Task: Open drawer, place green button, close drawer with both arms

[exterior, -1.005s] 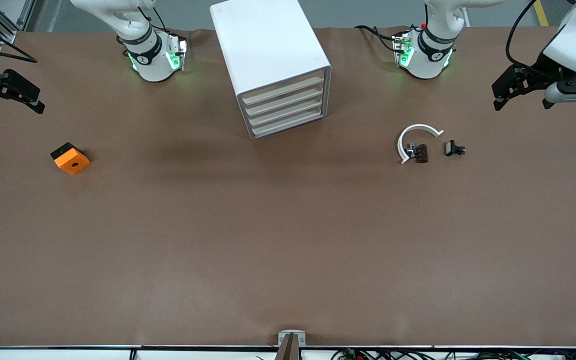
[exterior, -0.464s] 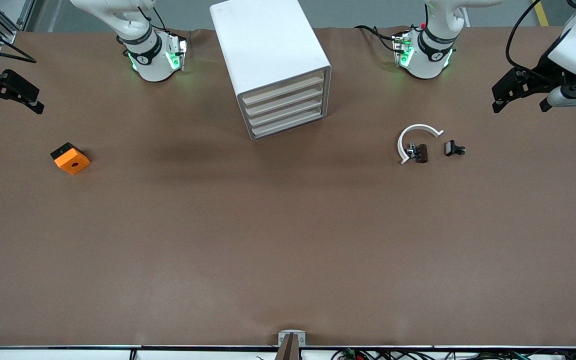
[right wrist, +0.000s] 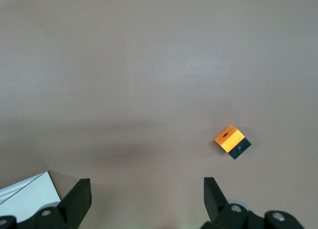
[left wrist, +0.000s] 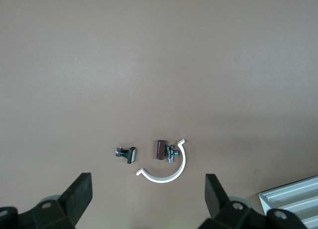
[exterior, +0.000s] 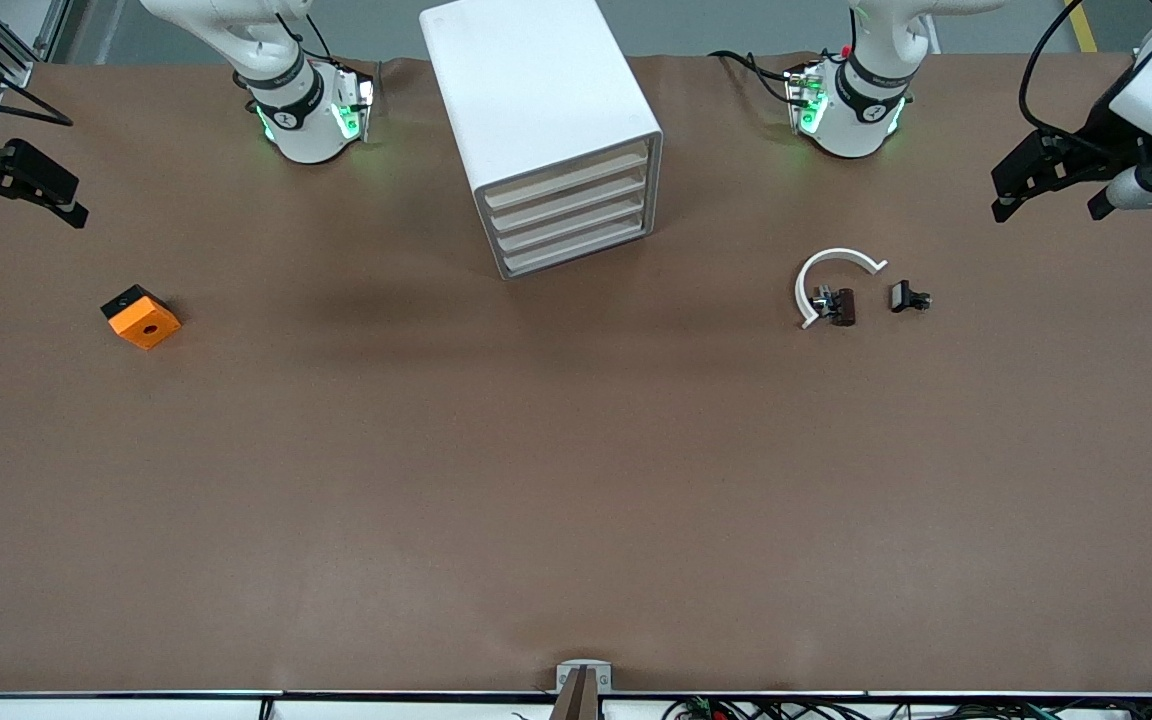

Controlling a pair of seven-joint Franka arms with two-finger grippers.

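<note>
The white cabinet point(exterior: 536, 90) stands between the two arm bases. Its four drawers are all shut, and the lowest drawer point(exterior: 576, 250) shows a pale beige front. No green-capped button shows in any view. My left gripper point(exterior: 1044, 210) hangs open and empty over the left arm's end of the table. In the left wrist view point(left wrist: 149, 189) its jaws stand wide apart above the small parts. My right gripper point(exterior: 34, 215) hangs open and empty over the right arm's end. In the right wrist view point(right wrist: 146, 189) its jaws frame bare table.
An orange cube with a hole point(exterior: 141, 317) point(right wrist: 230, 139) lies toward the right arm's end. A white C-shaped ring point(exterior: 829, 272) point(left wrist: 166, 172), a brown-and-metal part point(exterior: 838, 304) point(left wrist: 164, 150) and a small black clip point(exterior: 908, 297) point(left wrist: 126, 153) lie toward the left arm's end.
The left gripper has drifted slightly toward the table's end and the arm bases' side. The right arm and the objects have not moved.
</note>
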